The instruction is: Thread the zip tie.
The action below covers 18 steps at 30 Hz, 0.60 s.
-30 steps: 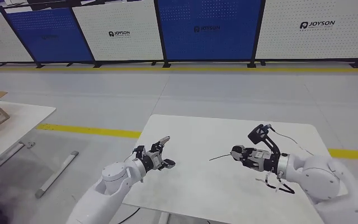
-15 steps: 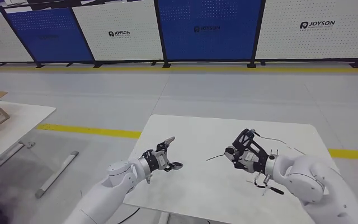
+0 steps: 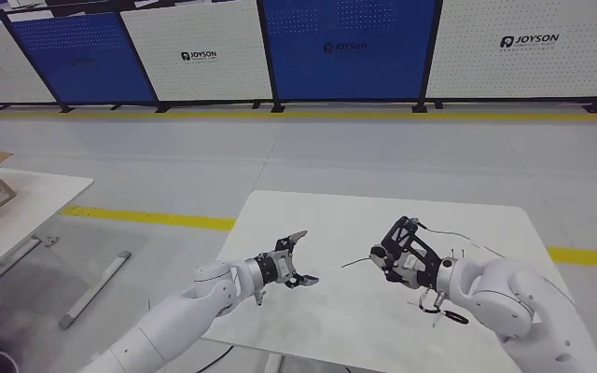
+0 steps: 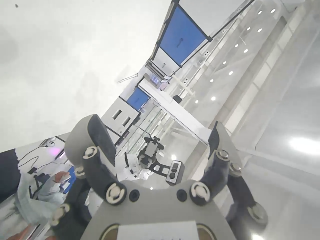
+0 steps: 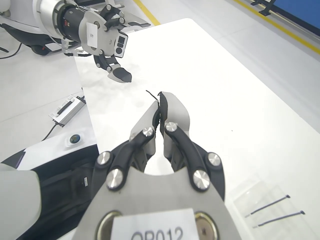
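Two spare zip ties (image 5: 267, 205) lie on a clear sheet (image 5: 252, 188) on the white table (image 5: 225, 76). Just past them the right gripper (image 5: 159, 101) is clamped tight on a black zip tie (image 5: 152, 95), its thin tail pointing toward the left gripper (image 5: 128, 49). That one sits opposite with its fingers spread wide, holding nothing.

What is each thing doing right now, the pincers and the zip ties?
Left pincer, open, holding nothing.
Right pincer, shut on the zip tie.
Zip tie, pinched, thin end poking out.
Spare zip ties, two, lying flat on the table, untouched.
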Tool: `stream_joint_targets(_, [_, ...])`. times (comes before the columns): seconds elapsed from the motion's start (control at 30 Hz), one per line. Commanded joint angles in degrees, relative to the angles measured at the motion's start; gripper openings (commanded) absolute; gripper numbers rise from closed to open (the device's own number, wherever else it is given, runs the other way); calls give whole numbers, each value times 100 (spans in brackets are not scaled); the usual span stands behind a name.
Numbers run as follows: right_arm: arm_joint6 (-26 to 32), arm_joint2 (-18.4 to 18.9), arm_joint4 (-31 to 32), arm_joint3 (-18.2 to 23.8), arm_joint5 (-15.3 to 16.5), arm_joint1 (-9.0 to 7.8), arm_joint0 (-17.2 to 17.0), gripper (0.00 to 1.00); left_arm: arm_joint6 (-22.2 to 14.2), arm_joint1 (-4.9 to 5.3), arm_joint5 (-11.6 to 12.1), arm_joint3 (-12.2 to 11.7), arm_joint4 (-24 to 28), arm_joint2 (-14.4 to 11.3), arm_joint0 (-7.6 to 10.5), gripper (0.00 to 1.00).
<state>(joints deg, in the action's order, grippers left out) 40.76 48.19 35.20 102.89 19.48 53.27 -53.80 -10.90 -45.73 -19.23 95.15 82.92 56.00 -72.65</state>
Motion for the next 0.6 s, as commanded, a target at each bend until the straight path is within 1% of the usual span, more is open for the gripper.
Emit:
stream_joint_targets(0.0, [-56,-1,40,4,-2,3,-33,0,31,-23,77,31,-3,-6,-16,100])
stream_joint_targets(0.03, [-54,-25,114,33,0,8,-37,0,41,-34,83,63,1,-7,-7,100])
stream_joint_targets(0.13, [7,-143,421,100,0,45,59,0,-54,-77,-25,147,273,-15,41,100])
stream_joint_targets(0.17, [35,-211,519,125,0,67,120,0,-96,-82,-25,191,316,-70,64,100])
stream_joint_targets(0.27, [94,-354,681,100,0,130,263,0,-34,-88,-25,300,288,-180,135,100])
stream_joint_targets(0.33, [130,-496,782,96,0,190,372,0,74,-102,-25,377,296,-283,197,100])
stream_joint_targets(0.37, [136,-557,818,87,0,216,418,0,123,-112,-25,382,353,-327,230,100])
stream_joint_targets(0.4, [164,-644,875,61,0,250,479,0,225,-133,-25,341,478,-412,302,100])
stream_joint_targets(0.43, [171,-695,902,36,0,275,524,0,327,-148,-25,279,579,-445,360,100])
stream_joint_targets(0.57, [171,-695,902,36,0,275,524,0,327,-148,-25,279,579,-445,360,100])
